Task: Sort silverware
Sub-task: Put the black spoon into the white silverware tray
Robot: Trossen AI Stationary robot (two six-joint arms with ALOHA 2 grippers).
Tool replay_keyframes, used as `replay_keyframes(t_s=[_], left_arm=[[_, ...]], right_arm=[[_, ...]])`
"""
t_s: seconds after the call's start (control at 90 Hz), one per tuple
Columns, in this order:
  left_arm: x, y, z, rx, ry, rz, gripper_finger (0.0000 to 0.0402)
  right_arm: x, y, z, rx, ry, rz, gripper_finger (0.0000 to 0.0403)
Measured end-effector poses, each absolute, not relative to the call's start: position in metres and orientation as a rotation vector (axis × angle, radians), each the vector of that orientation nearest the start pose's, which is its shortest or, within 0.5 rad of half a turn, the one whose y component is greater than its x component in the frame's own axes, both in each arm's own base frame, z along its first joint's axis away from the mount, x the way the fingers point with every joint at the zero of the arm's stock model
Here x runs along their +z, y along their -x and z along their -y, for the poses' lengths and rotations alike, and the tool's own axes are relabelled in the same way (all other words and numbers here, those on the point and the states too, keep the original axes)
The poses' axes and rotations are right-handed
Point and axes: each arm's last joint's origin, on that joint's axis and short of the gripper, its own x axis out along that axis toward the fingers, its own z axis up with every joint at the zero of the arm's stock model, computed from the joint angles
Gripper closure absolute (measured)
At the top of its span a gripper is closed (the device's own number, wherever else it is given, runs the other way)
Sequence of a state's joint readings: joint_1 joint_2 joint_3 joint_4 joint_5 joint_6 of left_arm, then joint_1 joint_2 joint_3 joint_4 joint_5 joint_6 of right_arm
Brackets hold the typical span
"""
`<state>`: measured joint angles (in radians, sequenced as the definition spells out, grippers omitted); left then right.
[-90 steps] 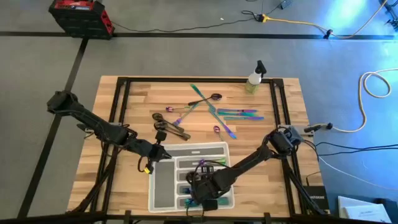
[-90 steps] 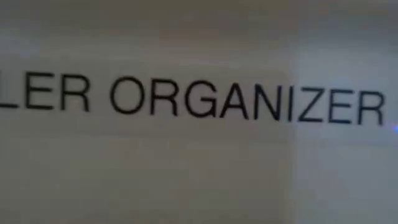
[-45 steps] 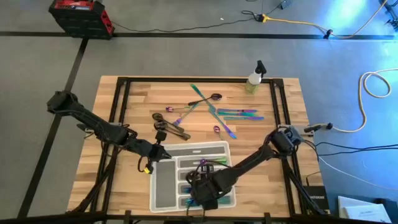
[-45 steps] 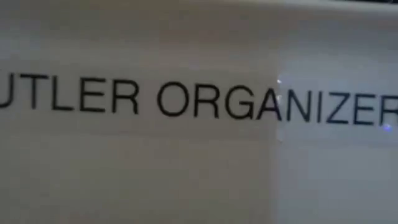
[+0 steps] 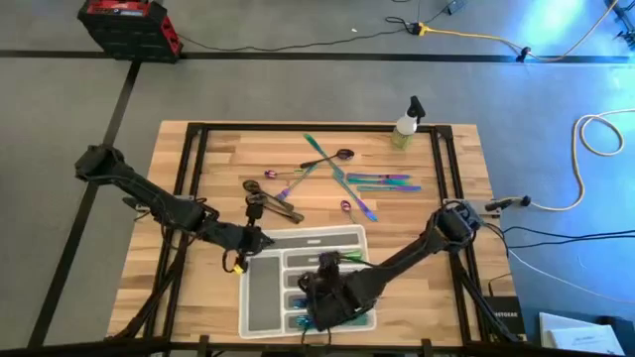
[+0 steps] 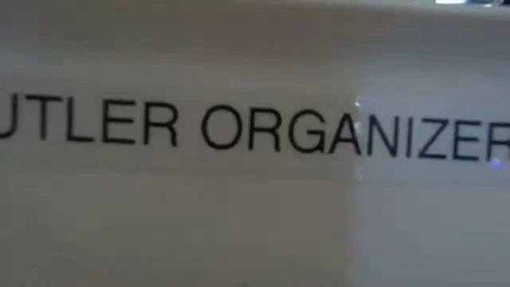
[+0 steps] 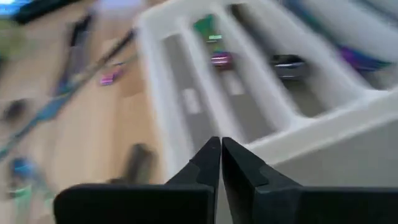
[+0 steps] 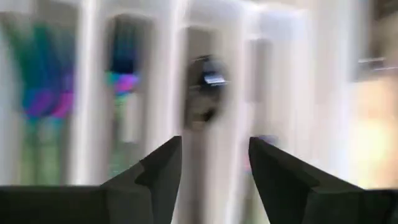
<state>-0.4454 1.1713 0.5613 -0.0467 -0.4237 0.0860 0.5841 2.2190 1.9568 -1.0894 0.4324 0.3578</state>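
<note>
The right gripper hangs over the near end of the white tray, fingers spread apart with nothing between them; below it, blurred, lie a dark spoon bowl in one slot and purple-teal pieces in the slots beside it. The left gripper sits at the tray's far left corner, its two fingertips pressed together and holding nothing, just above the table.

From above, the tray rests on the near middle of the wooden table, with a few coloured pieces in its short slots and its long left slot bare. Most of the silverware still lies loose on the far half of the table: a crossed teal and dark pair near the middle, iridescent pieces to their right, dark pieces just beyond the left gripper. A small spray bottle stands at the far edge.

The table stands on a hard grey floor. A red and black case sits at the far left, a yellow cable runs along the far side, and white cable coils at right. The low view is filled by the tray's wall, printed "UTLER ORGANIZER".
</note>
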Motion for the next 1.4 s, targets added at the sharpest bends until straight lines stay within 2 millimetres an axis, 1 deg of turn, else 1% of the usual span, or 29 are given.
replay_keyframes(t_s=[0.044, 0.111, 0.2, 0.278, 0.344, 0.4, 0.444, 0.533, 0.622, 0.689, 0.767, 0.867, 0.956, 1.022, 1.089, 1.222, 1.4], left_arm=[[0.199, -0.210, 0.086, -0.009, -0.374, -0.591, 0.0402], [0.199, -0.211, 0.084, 0.017, -0.406, -0.588, 0.0402], [0.199, -0.212, 0.080, 0.040, -0.420, -0.591, 0.0402], [0.199, -0.215, 0.073, 0.076, -0.415, -0.597, 0.0402], [0.198, -0.217, 0.064, 0.109, -0.422, -0.616, 0.0402], [0.198, -0.218, 0.052, 0.154, -0.425, -0.664, 0.0402], [0.199, -0.220, 0.040, 0.189, -0.423, -0.724, 0.0402], [0.203, -0.221, 0.017, 0.221, -0.438, -0.834, 0.0402], [0.203, -0.221, 0.000, 0.165, -0.448, -0.892, 0.0401], [0.202, -0.224, -0.011, 0.111, -0.420, -0.908, 0.0400], [0.193, -0.227, -0.020, 0.078, -0.407, -0.967, 0.0396], [0.180, -0.231, -0.028, 0.064, -0.383, -1.030, 0.0387], [0.163, -0.237, -0.031, 0.024, -0.350, -1.097, 0.0379], [0.150, -0.242, -0.033, 0.025, -0.351, -1.136, 0.0373], [0.141, -0.249, -0.034, 0.044, -0.371, -1.140, 0.0369], [0.133, -0.257, -0.037, 0.074, -0.406, -1.123, 0.0363], [0.130, -0.258, -0.037, 0.061, -0.427, -1.131, 0.0360]], right_arm=[[0.224, -0.379, -0.239, -0.127, 0.386, -1.130, 0.0236], [0.231, -0.373, -0.239, -0.168, 0.424, -1.086, 0.0250], [0.231, -0.366, -0.237, -0.176, 0.435, -1.080, 0.0287], [0.227, -0.361, -0.232, -0.176, 0.425, -1.078, 0.0332], [0.218, -0.359, -0.227, -0.175, 0.405, -1.072, 0.0375], [0.207, -0.356, -0.225, -0.181, 0.389, -1.062, 0.0393], [0.200, -0.353, -0.223, -0.194, 0.373, -1.043, 0.0392], [0.187, -0.346, -0.218, -0.216, 0.324, -1.012, 0.0374], [0.178, -0.337, -0.211, -0.276, 0.287, -0.986, 0.0362], [0.172, -0.332, -0.206, -0.322, 0.268, -0.968, 0.0359], [0.171, -0.327, -0.203, -0.360, 0.250, -0.942, 0.0359], [0.175, -0.327, -0.202, -0.386, 0.238, -0.901, 0.0359], [0.177, -0.328, -0.202, -0.389, 0.245, -0.887, 0.0359], [0.178, -0.329, -0.203, -0.381, 0.248, -0.878, 0.0359], [0.179, -0.329, -0.203, -0.376, 0.251, -0.873, 0.0359], [0.179, -0.330, -0.204, -0.369, 0.254, -0.870, 0.0359], [0.179, -0.328, -0.206, -0.355, 0.255, -0.874, 0.0359]])
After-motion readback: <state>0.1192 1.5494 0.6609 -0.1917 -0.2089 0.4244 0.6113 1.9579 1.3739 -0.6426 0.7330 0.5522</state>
